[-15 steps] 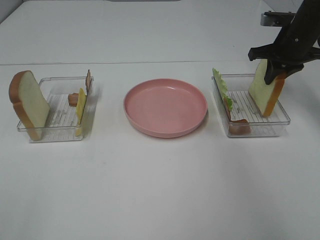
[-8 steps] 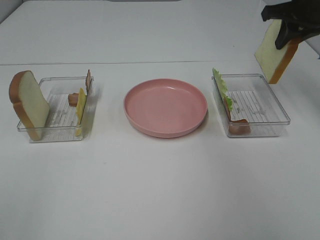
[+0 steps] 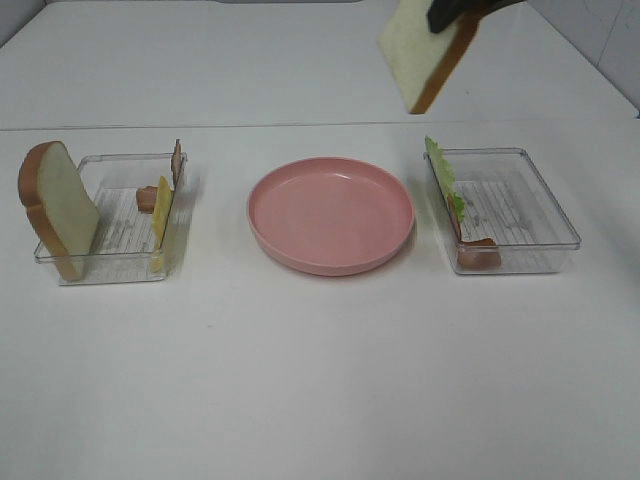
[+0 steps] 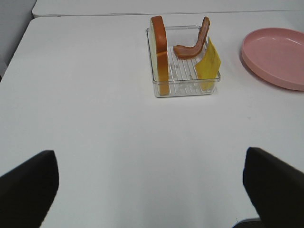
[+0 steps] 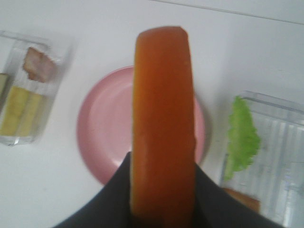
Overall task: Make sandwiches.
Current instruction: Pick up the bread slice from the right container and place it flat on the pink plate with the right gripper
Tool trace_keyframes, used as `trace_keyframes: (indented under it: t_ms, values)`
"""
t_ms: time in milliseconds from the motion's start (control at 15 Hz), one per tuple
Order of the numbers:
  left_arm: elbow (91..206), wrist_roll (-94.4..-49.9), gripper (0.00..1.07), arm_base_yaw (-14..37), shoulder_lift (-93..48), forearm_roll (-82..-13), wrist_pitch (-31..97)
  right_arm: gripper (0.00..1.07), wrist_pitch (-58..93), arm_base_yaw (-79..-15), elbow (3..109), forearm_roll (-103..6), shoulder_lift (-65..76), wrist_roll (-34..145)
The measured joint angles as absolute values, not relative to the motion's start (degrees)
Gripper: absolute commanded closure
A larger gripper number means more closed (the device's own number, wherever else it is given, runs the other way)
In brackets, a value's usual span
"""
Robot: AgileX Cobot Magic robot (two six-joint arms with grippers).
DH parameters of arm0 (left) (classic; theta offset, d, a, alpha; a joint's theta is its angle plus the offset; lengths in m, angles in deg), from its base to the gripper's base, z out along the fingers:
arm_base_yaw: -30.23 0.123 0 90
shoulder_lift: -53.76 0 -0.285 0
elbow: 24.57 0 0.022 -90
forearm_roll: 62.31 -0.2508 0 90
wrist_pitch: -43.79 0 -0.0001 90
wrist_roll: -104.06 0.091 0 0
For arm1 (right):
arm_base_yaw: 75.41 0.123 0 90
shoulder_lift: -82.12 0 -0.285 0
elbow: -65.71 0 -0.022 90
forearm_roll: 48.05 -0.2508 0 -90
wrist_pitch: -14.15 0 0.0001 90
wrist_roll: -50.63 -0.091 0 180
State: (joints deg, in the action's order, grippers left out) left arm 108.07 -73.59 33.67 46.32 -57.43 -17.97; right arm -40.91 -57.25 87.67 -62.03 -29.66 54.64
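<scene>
Upper right, the right gripper is pinching a light, probably stiff toast slice across its flat faces, while the left gripper is hanging wide open, empty.

No legible text, label, brand, number or sign appears in any view.
</scene>
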Motion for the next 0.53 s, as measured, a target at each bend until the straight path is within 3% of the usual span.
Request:
trace_keyframes:
  t_ms: [200,533]
  values:
    - [108.1,-73.6,0.06,33.7,46.3,-57.4,-18.0,1.07,-39.6,-50.0,87.7,-66.7,-31.5,54.6]
    - [108.1,-73.6,0.06,33.7,46.3,-57.4,-18.0,1.07,-38.0,-47.6,87.7,-70.5,-38.1,54.6]
